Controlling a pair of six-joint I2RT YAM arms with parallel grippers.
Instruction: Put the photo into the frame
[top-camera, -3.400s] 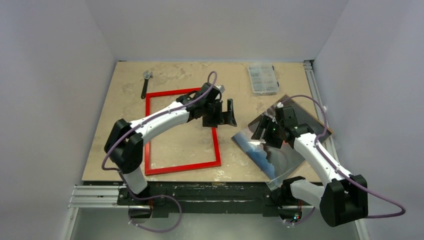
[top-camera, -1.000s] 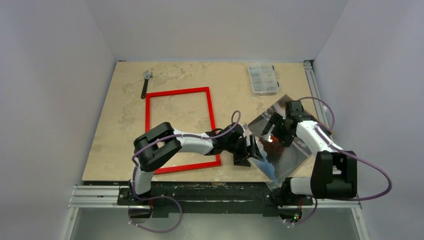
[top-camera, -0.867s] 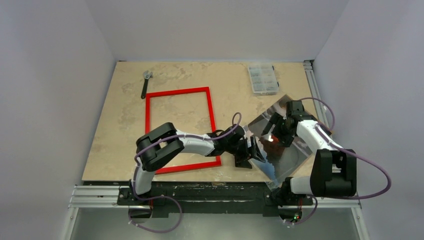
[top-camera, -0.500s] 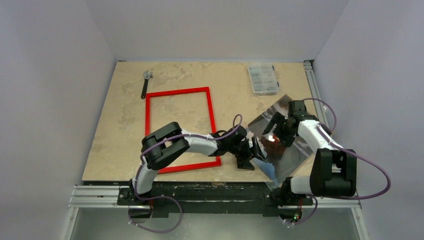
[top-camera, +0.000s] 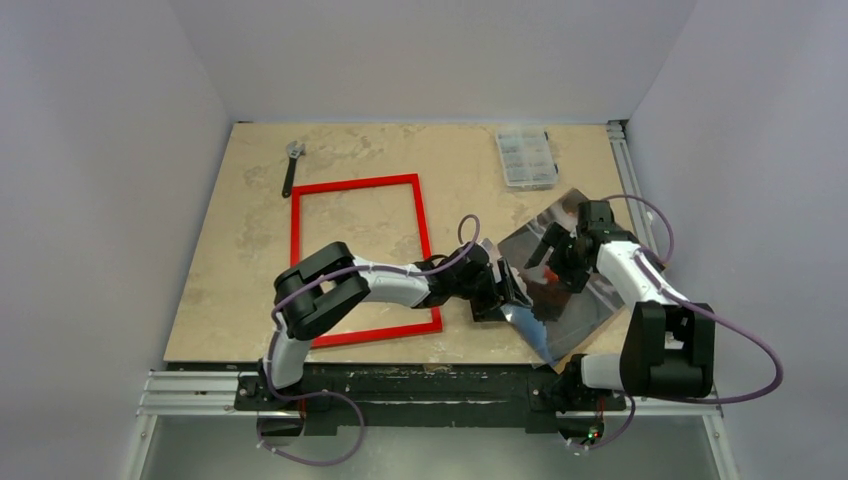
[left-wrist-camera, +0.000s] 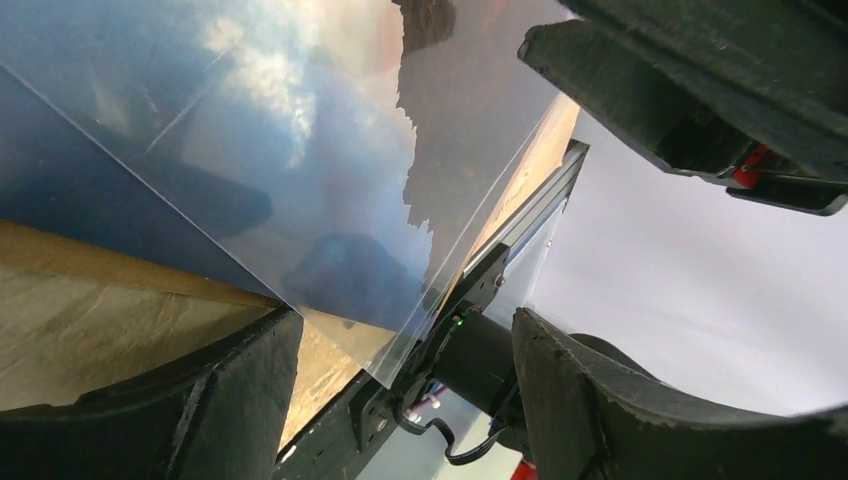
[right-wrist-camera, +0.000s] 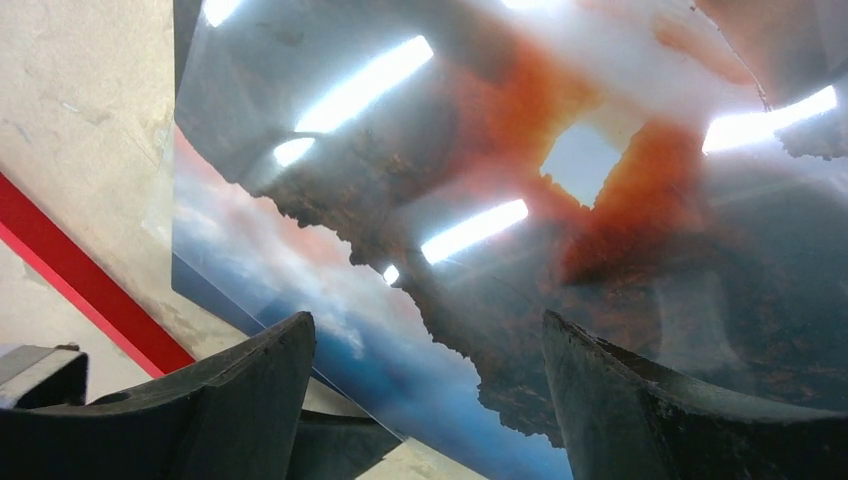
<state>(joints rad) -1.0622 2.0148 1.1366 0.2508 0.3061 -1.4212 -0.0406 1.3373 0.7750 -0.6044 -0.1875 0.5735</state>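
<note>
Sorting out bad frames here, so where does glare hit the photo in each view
Right wrist: bright strip-light reflections streak across the photo, washing out detail. Top external: its far half looks silvery. Left wrist: no hard glare, just soft haze.

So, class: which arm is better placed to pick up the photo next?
Left, probably: the left tool, open, straddles the edge of the photo nearest the frame; the right tool hangs open over its flat middle.

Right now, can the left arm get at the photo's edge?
Probably yes: the open left end effector is at the left edge of the photo, nothing between them; the right end effector is over the middle.
</note>
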